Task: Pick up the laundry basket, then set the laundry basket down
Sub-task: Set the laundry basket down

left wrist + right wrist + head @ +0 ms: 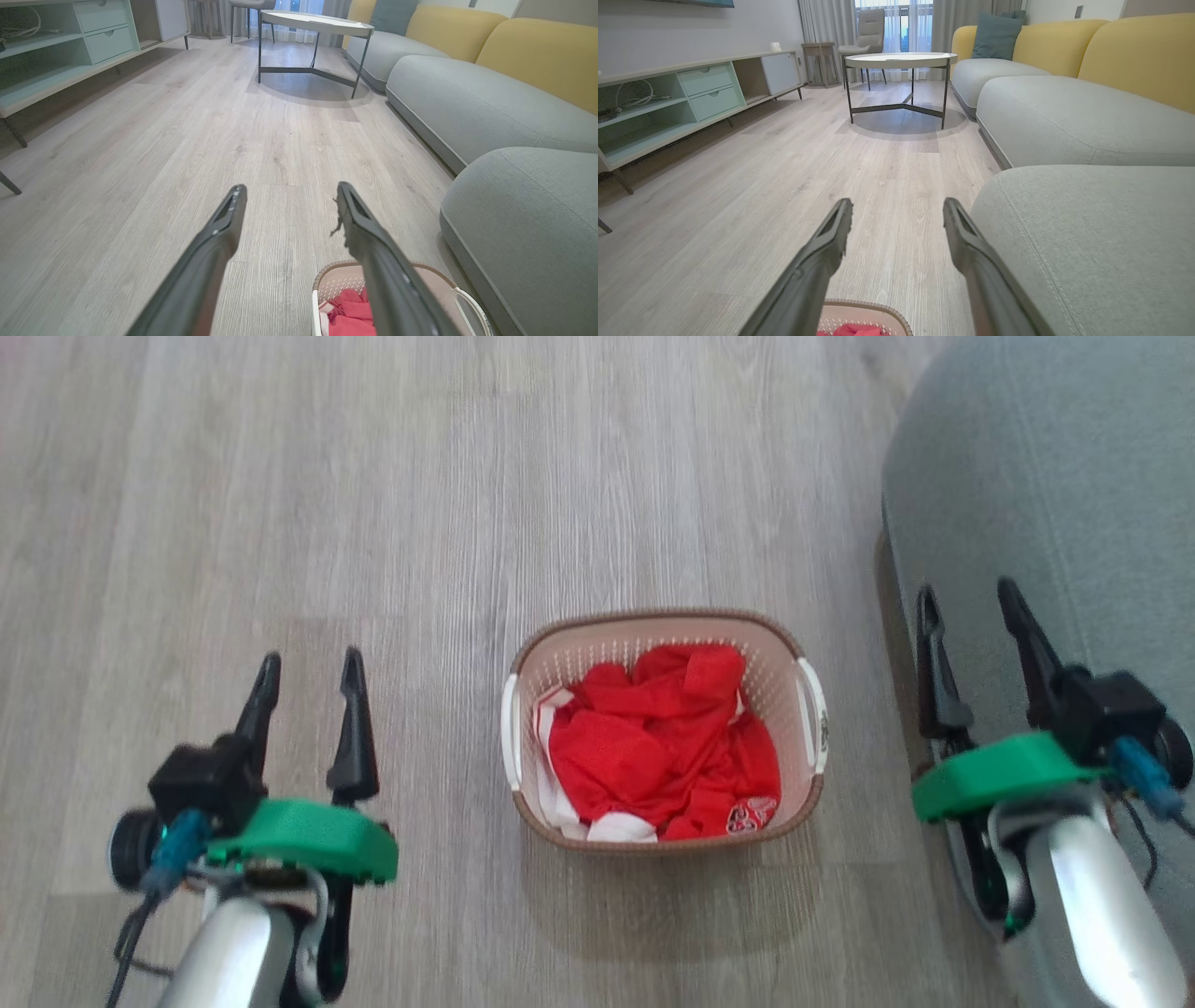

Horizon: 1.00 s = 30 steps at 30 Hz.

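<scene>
On the floor [373,476] beside the grey sofa [1055,476] sits the laundry basket [653,614], red clothes [663,747] inside. The left end effector [311,663] and right end effector [966,590] flank it, wide open, empty. Likely light, stiff plastic; grip its white handles [814,714].

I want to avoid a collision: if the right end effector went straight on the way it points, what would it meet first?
Probably nothing near: the right end effector points over the pale wooden floor. The grey fabric sofa cushion lies close beside it; depth unclear.

Left gripper [311,670] open, right gripper [969,599] open
</scene>
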### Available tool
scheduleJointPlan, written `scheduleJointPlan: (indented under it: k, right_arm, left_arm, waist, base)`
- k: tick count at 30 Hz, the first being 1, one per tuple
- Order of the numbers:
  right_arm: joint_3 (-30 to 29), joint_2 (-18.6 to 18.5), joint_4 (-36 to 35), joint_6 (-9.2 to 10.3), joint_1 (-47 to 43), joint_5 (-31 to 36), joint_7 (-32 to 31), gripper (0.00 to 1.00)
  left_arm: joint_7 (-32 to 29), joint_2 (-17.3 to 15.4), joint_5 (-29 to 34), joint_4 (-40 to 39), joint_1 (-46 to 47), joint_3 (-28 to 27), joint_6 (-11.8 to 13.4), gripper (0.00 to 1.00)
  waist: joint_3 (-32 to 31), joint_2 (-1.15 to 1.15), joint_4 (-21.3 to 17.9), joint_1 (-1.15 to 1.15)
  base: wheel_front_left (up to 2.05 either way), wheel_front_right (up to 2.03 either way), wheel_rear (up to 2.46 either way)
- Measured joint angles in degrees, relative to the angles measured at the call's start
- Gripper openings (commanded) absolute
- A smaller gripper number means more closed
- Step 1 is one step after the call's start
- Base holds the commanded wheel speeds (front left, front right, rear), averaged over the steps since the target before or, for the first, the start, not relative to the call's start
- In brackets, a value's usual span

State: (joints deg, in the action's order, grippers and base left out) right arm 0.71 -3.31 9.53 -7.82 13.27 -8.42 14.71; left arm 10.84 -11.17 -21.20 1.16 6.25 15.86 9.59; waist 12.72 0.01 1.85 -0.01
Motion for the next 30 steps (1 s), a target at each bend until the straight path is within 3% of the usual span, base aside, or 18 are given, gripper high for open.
scheduleJointPlan:
  k: [12,30]
  right_arm:
    - [-1.3,0.5,-3.4,0.0,-8.4,0.2,-4.1,1.0]
    - [-1.4,0.8,-4.8,0.0,-14.8,-0.7,-7.9,1.0]
  left_arm:
    - [-3.7,-1.6,-0.6,-5.1,-8.7,0.0,2.2,1.0]
    - [-5.8,-2.3,-0.6,-4.8,-13.5,0.4,4.1,1.0]
  waist:
    - [-6.8,0.0,0.0,0.0]
    - [-13.4,-0.01,0.1,0.0]
  base:
    - [0.0,0.0,0.0]
    - [0.0,0.0,0.0]
